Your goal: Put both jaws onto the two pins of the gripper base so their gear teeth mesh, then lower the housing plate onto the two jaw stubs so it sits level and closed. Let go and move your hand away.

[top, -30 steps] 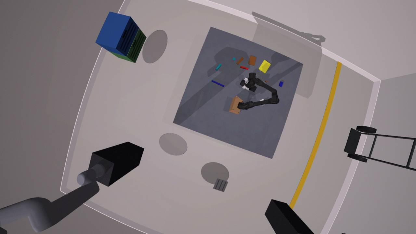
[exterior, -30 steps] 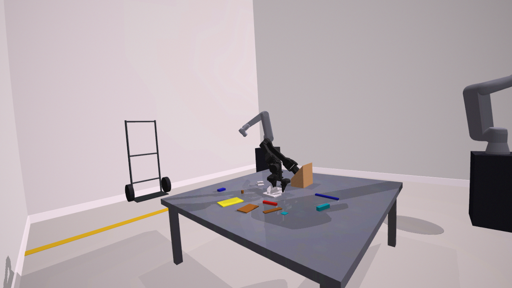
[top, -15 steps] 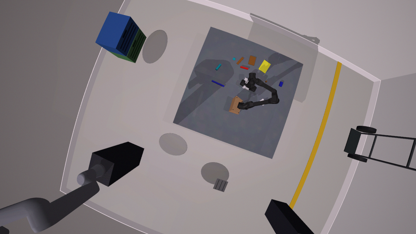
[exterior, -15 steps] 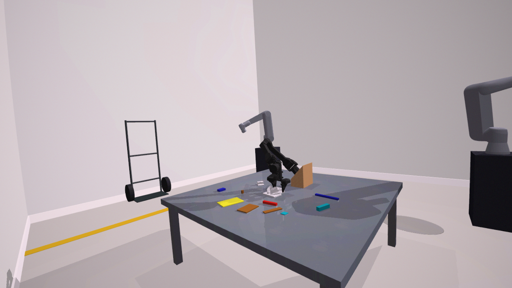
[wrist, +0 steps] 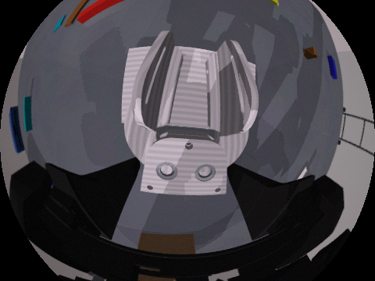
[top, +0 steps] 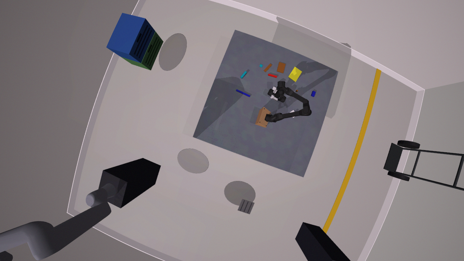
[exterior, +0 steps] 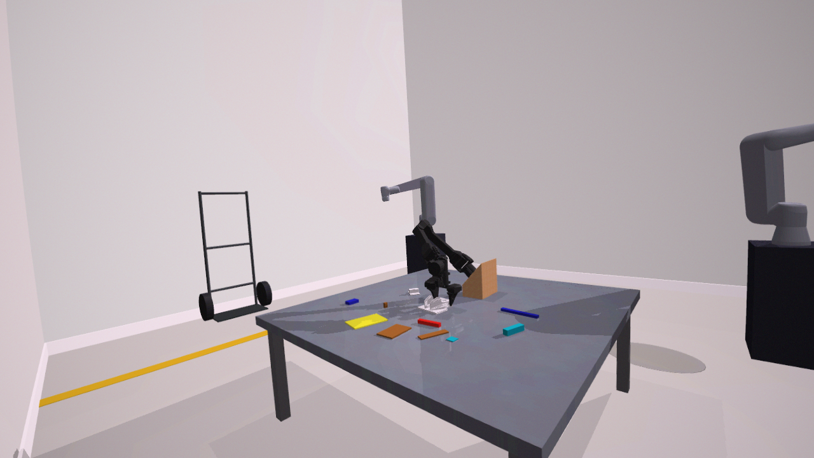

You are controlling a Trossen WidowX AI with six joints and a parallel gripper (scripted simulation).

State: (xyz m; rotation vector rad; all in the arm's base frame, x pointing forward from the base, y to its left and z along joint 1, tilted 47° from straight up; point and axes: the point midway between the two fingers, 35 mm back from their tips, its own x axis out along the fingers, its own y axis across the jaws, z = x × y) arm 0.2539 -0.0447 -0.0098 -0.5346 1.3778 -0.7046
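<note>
The pale gripper base (wrist: 130, 78) (exterior: 434, 308) lies on the table. The left jaw (wrist: 159, 70) and right jaw (wrist: 235, 83) stand on it, apart and roughly parallel. The housing plate (wrist: 185, 184) lies over their near ends and looks level; a round stub shows in each of its two ringed holes. The plate hides the gear teeth and pins, so their meshing cannot be seen. My gripper (top: 275, 94) (exterior: 442, 300) (wrist: 184, 165) is open, with one black finger on each side of the plate and nothing held. Whether the fingers touch the plate cannot be told.
A wooden wedge block (top: 261, 118) (exterior: 488, 278) stands behind the assembly by the arm's base. A small white part (top: 292, 113) (exterior: 413, 291) lies apart. A red bar (top: 272, 75) (exterior: 428, 322), yellow plate (top: 294, 74) (exterior: 365, 321) and blue bar (top: 243, 93) (exterior: 519, 312) lie around.
</note>
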